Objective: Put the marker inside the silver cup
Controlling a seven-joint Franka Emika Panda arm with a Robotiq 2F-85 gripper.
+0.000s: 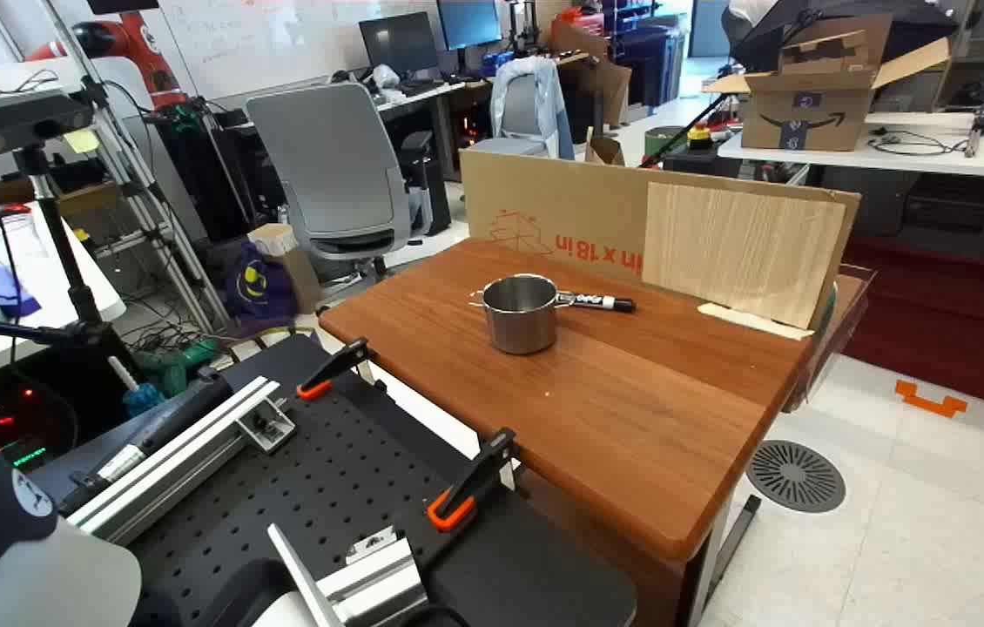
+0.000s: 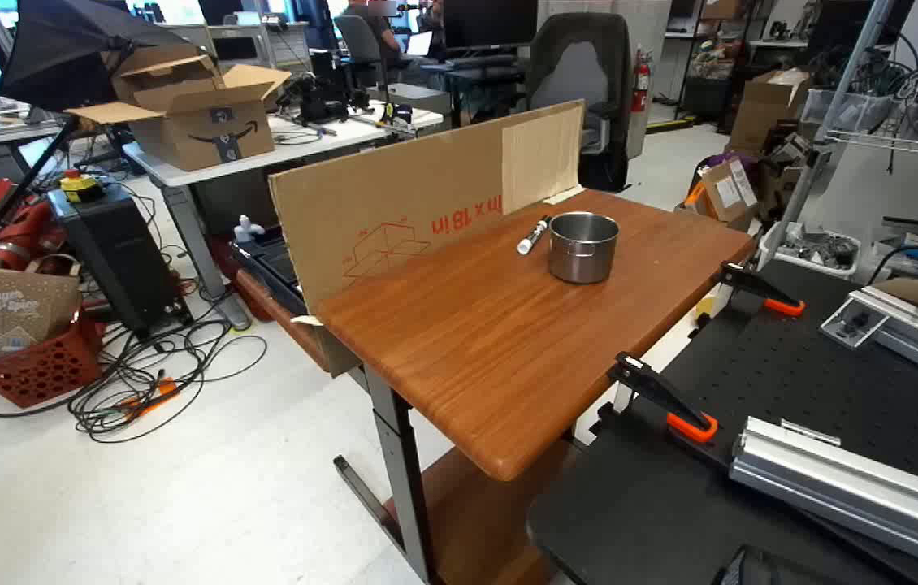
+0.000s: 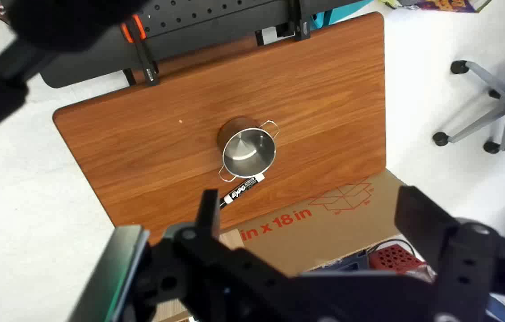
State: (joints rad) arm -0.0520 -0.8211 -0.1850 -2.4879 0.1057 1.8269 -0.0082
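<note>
The silver cup (image 1: 521, 329) is a short, wide metal pot with two thin wire handles, upright on the wooden table; it also shows in an exterior view (image 2: 582, 258) and the wrist view (image 3: 249, 154). The marker (image 1: 601, 302) is white with a black label and black cap. It lies on the table close beside the cup, on the cardboard side, also in an exterior view (image 2: 534, 235) and the wrist view (image 3: 244, 188). My gripper (image 3: 308, 197) is wide open and empty, high above the table; one finger hides the marker's cap end. The exterior views do not show the gripper.
A cardboard panel (image 1: 562, 205) stands along the table's far edge, with a light wood-grain piece (image 1: 740, 248) on it. Two black-and-orange clamps (image 1: 475, 479) hold the near edge beside a black perforated board (image 1: 318, 488). The wooden table (image 2: 443, 349) has an open drop at its sides.
</note>
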